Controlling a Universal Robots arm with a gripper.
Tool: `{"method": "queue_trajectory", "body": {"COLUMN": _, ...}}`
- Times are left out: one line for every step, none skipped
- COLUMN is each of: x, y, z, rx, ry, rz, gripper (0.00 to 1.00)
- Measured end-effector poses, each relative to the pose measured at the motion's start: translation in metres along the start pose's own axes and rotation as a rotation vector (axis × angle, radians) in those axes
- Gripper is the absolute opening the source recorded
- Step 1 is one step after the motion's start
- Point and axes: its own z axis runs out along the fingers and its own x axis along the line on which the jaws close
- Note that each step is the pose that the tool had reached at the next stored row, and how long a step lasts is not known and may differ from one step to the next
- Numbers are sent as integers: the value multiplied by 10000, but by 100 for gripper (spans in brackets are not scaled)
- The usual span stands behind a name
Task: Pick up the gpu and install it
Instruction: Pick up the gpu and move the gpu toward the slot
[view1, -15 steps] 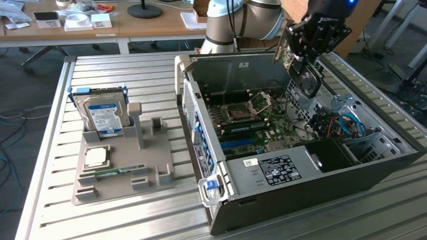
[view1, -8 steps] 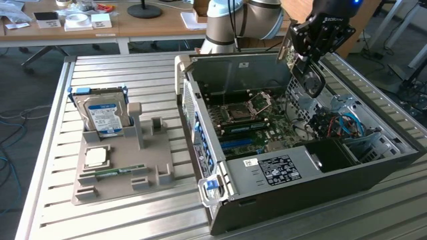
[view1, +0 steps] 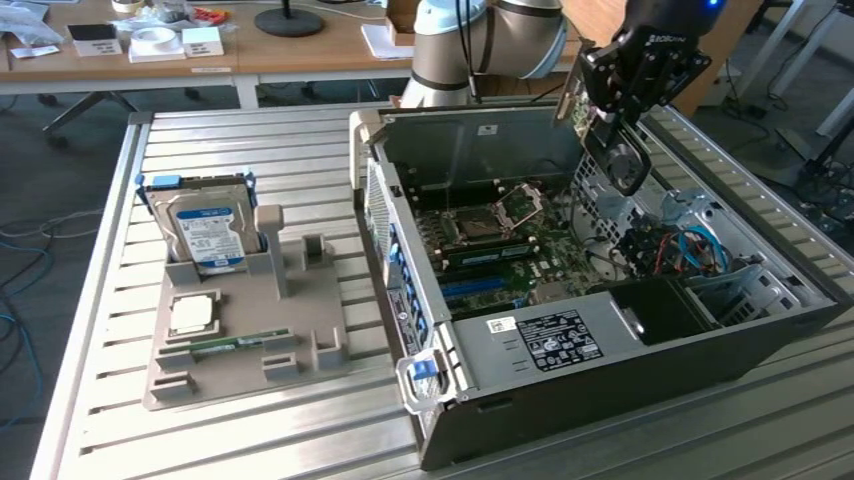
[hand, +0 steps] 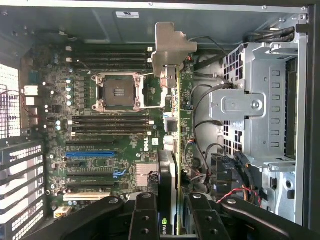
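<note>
Pickup: done; my gripper (hand: 172, 220) is clamping the flat green gpu card (view1: 621, 165) with black cooler and silver bracket.
Card: hanging over the open black computer case (view1: 641, 350), at its far end.
Install: remaining; card not seated.

Small flat green expansion card (view1: 623, 166) (hand: 167, 171), black cooler block, long silver end bracket: gripped, edge-on, raised above open black computer case (view1: 641, 385), not seated.
</note>
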Motion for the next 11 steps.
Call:
{"method": "queue_trajectory", "body": {"x": 0, "y": 0, "z": 1, "rx": -8, "ry": 0, "rz": 1, "gripper": 27}}
{"method": "queue_trajectory", "body": {"x": 0, "y": 0, "z": 3, "rx": -10, "ry": 1, "rz": 1, "gripper": 27}}
{"method": "queue_trajectory", "body": {"x": 0, "y": 0, "z": 5, "rx": -9, "ry": 0, "rz": 1, "gripper": 27}}
{"method": "queue_trajectory", "body": {"x": -4, "y": 1, "z": 7, "rx": -9, "ry": 2, "rz": -1, "gripper": 27}}
{"method": "queue_trajectory", "body": {"x": -10, "y": 1, "z": 7, "rx": -8, "ry": 2, "rz": -2, "gripper": 27}}
{"method": "queue_trajectory", "body": {"x": -14, "y": 1, "z": 10, "rx": -10, "ry": 1, "rz": 0, "gripper": 27}}
{"method": "queue_trajectory", "body": {"x": -16, "y": 2, "z": 11, "rx": -11, "ry": 0, "rz": 0, "gripper": 27}}
{"method": "queue_trajectory", "body": {"x": -16, "y": 2, "z": 12, "rx": -11, "ry": 0, "rz": 1, "gripper": 27}}
{"method": "queue_trajectory", "body": {"x": -17, "y": 2, "z": 11, "rx": -10, "ry": 1, "rz": 0, "gripper": 27}}
{"method": "queue_trajectory", "body": {"x": -17, "y": 2, "z": 11, "rx": -10, "ry": 1, "rz": 1, "gripper": 27}}
{"method": "queue_trajectory", "body": {"x": -17, "y": 3, "z": 11, "rx": -10, "ry": 0, "rz": 0, "gripper": 27}}
